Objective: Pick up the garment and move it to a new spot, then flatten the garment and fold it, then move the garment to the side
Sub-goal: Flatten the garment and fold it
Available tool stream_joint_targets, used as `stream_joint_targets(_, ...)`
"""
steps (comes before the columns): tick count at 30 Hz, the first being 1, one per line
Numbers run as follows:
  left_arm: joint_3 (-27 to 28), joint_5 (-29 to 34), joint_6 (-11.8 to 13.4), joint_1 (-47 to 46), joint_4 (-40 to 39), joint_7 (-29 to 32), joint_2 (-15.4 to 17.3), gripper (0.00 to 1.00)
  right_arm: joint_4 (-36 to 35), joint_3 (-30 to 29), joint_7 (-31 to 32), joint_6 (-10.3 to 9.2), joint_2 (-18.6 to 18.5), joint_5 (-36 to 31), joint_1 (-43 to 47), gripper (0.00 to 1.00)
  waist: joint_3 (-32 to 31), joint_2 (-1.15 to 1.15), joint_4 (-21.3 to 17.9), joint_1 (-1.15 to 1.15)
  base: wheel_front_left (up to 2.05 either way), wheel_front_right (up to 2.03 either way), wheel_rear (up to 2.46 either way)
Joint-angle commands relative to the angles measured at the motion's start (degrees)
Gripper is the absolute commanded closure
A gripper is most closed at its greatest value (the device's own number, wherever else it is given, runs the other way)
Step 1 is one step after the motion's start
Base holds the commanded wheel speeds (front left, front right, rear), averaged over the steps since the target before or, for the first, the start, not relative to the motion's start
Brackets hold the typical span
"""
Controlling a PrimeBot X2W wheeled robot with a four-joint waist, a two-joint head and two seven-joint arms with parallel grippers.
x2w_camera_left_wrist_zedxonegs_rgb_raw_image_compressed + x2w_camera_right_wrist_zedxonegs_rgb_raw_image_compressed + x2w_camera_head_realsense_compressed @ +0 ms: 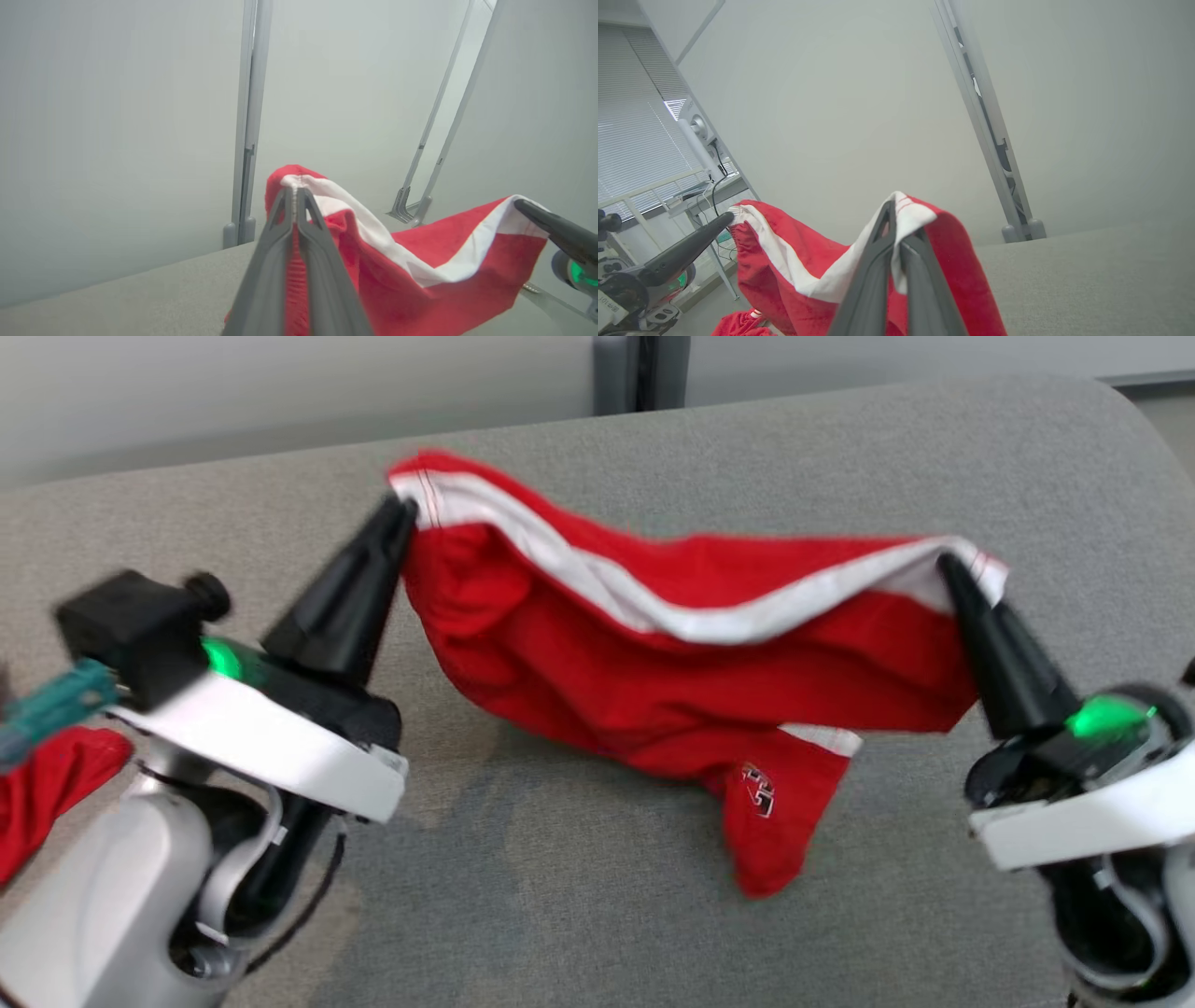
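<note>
Left fingers (359,583), right fingers (1004,649) on garment (653,681) ends

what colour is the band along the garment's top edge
White band on a red garment; the head view shows it best.

Garment (653,691), red: one small white-and-dark emblem (758,791) on the hanging part, below and inward of the right gripper (945,563); blurred, illegible. Label (608,304) behind the left gripper (731,215): characters too small to read.
</note>
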Motion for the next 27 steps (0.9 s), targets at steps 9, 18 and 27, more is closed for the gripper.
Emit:
stream_joint_targets(9, 5.42, 0.12, 1.26, -6.03, -11.01, -0.74, 1.92, 1.0, -6.05, -3.15, 3.71, 0.0, -2.49, 7.12, -7.85, 1.0, -2.6, 0.0, 1.88, 0.0, 0.0, 0.0, 0.0)
stream_joint_targets(18, 7.11, -1.45, 0.84, -9.45, -12.0, 0.67, 2.32, 1.0, -5.59, -3.89, 4.81, 0.0, -3.16, 6.31, -12.46, 1.0, -1.54, 0.0, 2.26, 0.0, 0.0, 0.0, 0.0)
stream_joint_targets(27, 3.84, 1.49, -4.8, -24.69, 7.22, 1.58, 0.45, 1.0, 11.42, 0.74, 0.54, 0.0, -5.2, 3.92, -29.84, 1.0, 5.14, 0.0, 2.59, 0.0, 0.0, 0.0, 0.0)
